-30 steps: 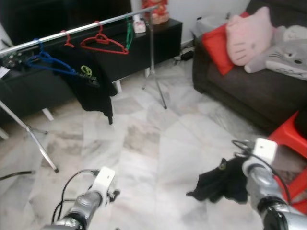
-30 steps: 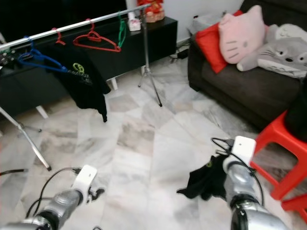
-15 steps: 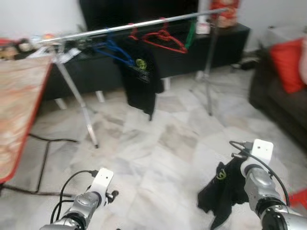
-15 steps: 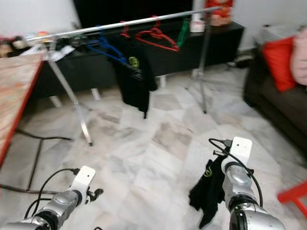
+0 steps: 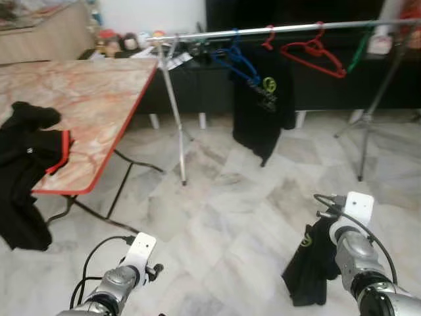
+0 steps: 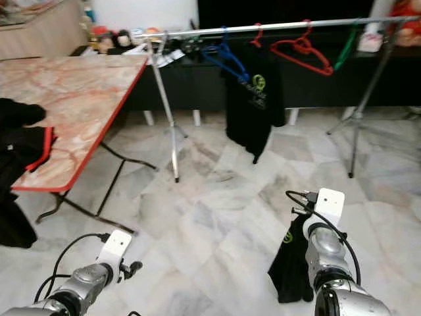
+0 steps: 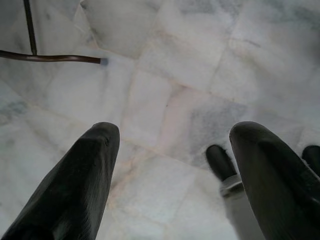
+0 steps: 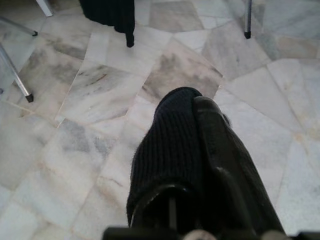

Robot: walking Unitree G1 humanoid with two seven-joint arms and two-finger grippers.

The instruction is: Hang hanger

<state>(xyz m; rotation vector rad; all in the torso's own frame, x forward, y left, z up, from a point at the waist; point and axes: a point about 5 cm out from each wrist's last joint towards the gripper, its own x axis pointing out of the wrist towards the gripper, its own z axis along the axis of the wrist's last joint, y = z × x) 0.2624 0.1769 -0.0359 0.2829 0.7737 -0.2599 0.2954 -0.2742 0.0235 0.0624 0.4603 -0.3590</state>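
A silver clothes rail stands ahead on the right. On it hang a blue hanger, a large red hanger, a small red one carrying a black T-shirt, and a green one. My right gripper is shut on a black garment that dangles low over the marble floor, well short of the rail. The cloth wraps one finger. My left gripper hangs open above the floor tiles with nothing in it.
A marble-topped folding table with a red edge stands on the left, with black clothes draped over its near corner. One of its thin legs lies near my left gripper. A dark cabinet runs behind the rail.
The whole view has swung left: the sofa and red stool are gone and the table has come in. The black garment stays in my right gripper; both arms keep their pose.
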